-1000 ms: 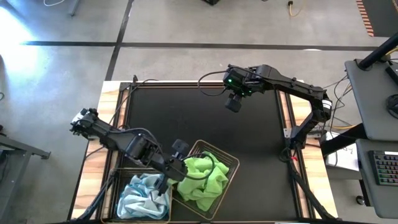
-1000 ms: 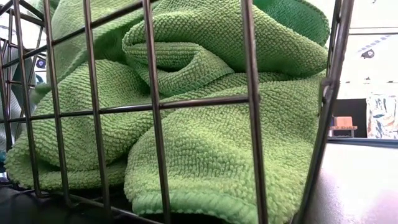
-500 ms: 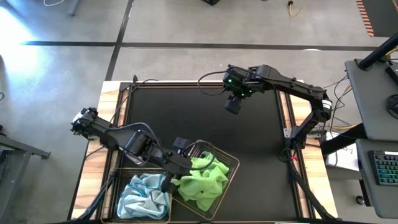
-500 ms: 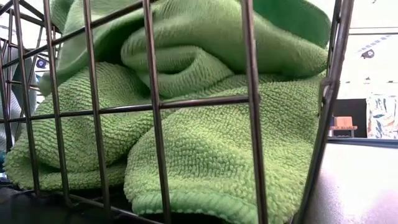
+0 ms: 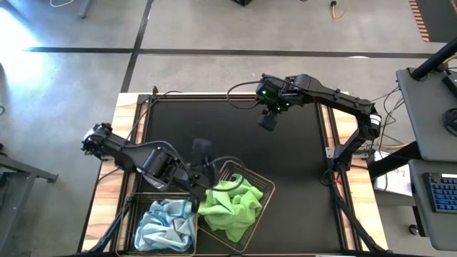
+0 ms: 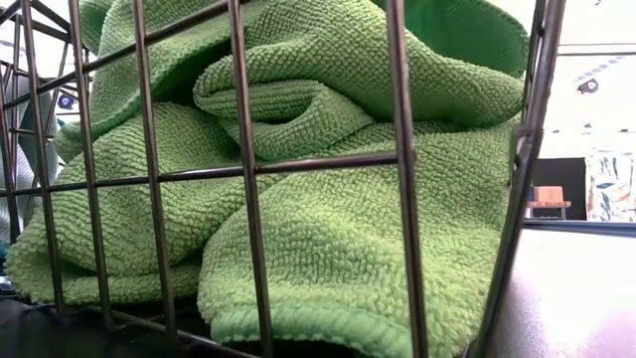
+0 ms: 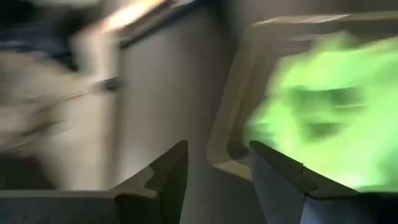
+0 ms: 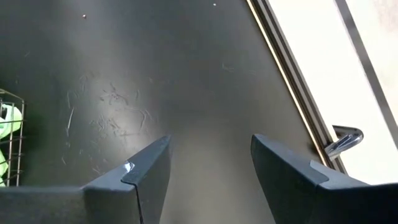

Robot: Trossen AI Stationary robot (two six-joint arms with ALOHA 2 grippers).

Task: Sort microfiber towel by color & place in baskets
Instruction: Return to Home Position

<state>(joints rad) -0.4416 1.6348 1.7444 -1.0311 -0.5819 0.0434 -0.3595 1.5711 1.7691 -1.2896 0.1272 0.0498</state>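
Grey concrete floor [image 5: 214,64] surrounds the bench [image 5: 107,207], which has pale wood edges and a black mat [image 5: 214,128] over most of its top.

Starting at the left, my left arm comes in from the left edge and reaches across toward the near side. Near the front left corner I see the left basket [image 5: 146,201] holding the crumpled pale blue towels [image 5: 166,223], all inside the wire. The left claw [image 5: 202,152] hangs just past the far rims, about where the two baskets meet. From its wrist, the left claw [image 7: 217,149] is released: fingers spread, nothing between them.

Next comes the right basket [image 5: 263,187], turned at an angle, touching or nearly touching the left one. The lime green towels [image 5: 230,207] are heaped in it. From bench level the green pile [image 6: 328,249] presses against the mesh wires [image 6: 246,199], folds stacked on one another.

Further right and toward the far side, the right claw [image 5: 267,120] hangs over bare mat, well apart from both baskets. Its wrist camera shows it released too [image 8: 211,140], empty, mat below.

Off the right edge of the bench, a keyboard [image 5: 443,189] sits on a separate desk.
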